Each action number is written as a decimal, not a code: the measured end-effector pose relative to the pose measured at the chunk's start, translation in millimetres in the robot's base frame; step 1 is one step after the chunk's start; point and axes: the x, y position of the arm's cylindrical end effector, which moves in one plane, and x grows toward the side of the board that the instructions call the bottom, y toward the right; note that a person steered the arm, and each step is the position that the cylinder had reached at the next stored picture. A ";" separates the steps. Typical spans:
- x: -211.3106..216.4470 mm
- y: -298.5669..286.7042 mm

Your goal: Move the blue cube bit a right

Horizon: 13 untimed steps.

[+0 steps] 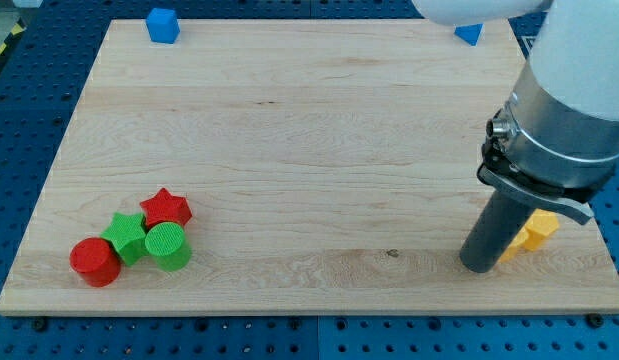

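Observation:
The blue cube [163,25] sits at the board's top edge, toward the view's top left. My tip [479,266] rests on the wooden board [309,150] at the view's lower right, far from the blue cube. A yellow block [534,229] lies just right of the rod, partly hidden behind it. Another blue block [469,35] shows at the top right, mostly hidden by the arm.
A cluster sits at the view's lower left: a red star [167,208], a green star [125,236], a green cylinder [168,246] and a red cylinder [94,261]. The arm's grey and white body [574,100] covers the right side.

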 end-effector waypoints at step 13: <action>-376.5 -336.9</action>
